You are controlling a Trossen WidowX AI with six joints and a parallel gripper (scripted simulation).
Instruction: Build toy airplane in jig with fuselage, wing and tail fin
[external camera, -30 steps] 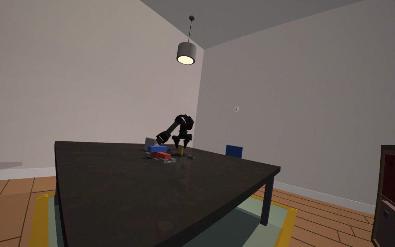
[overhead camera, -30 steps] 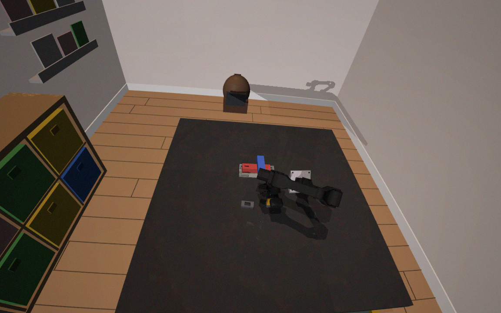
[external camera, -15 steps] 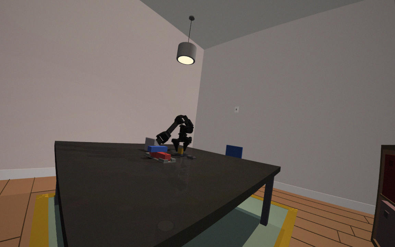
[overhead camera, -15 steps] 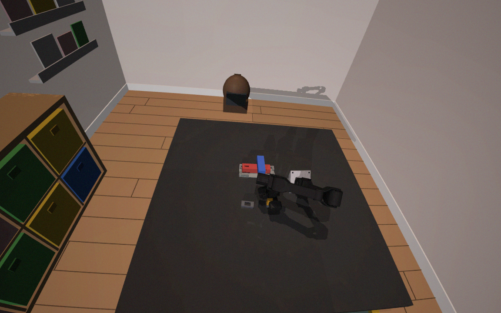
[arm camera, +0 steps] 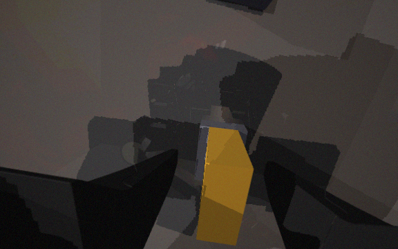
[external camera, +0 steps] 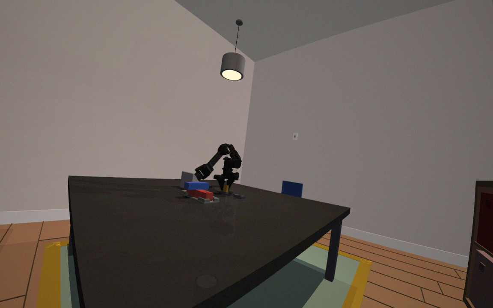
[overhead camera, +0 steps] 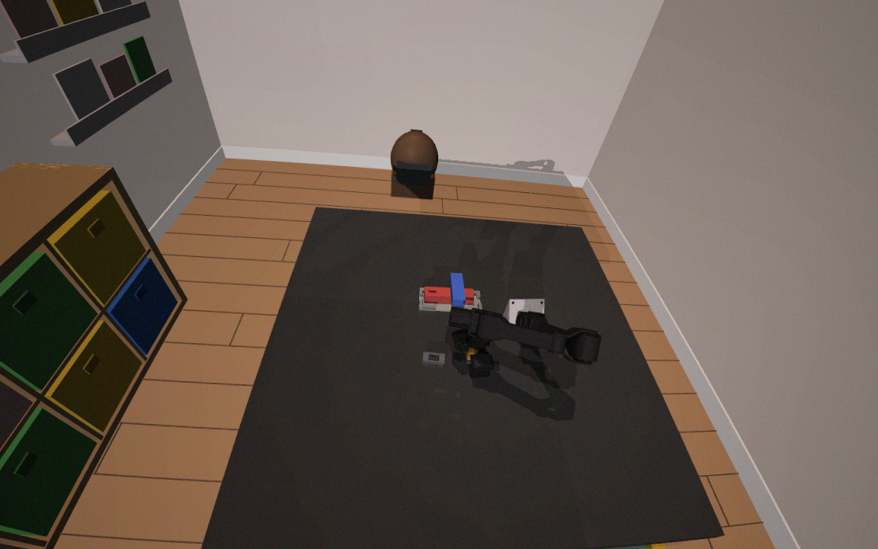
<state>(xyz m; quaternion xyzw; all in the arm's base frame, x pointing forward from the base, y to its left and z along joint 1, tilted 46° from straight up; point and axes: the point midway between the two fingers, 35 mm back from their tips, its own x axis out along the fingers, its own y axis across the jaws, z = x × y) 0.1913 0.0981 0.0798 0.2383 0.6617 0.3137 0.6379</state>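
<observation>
The red fuselage (overhead camera: 437, 296) (external camera: 206, 194) lies in the pale grey cradle (overhead camera: 429, 307) (external camera: 203, 200), with a dark socket showing near its left end in the top view. The blue wing (overhead camera: 457, 289) (external camera: 196, 185) lies across the top of the fuselage. Its tab is hidden. The yellow tail fin (arm camera: 225, 187) (external camera: 226, 188) stands upright in a small grey holder (arm camera: 201, 152). My gripper (arm camera: 220, 162) is open around the fin, one finger on each side, with gaps visible on both sides in the wrist view. The fingers point down, low over the table.
A small grey slotted block (overhead camera: 426, 359) (external camera: 239, 196) lies beside the fin. A pale plate (overhead camera: 525, 306) (external camera: 185, 179) with dark dots stands near the arm's base. The cradle and wing are close to the arm's wrist in the top view. All sit on the dark table (overhead camera: 360, 444) (external camera: 144, 237).
</observation>
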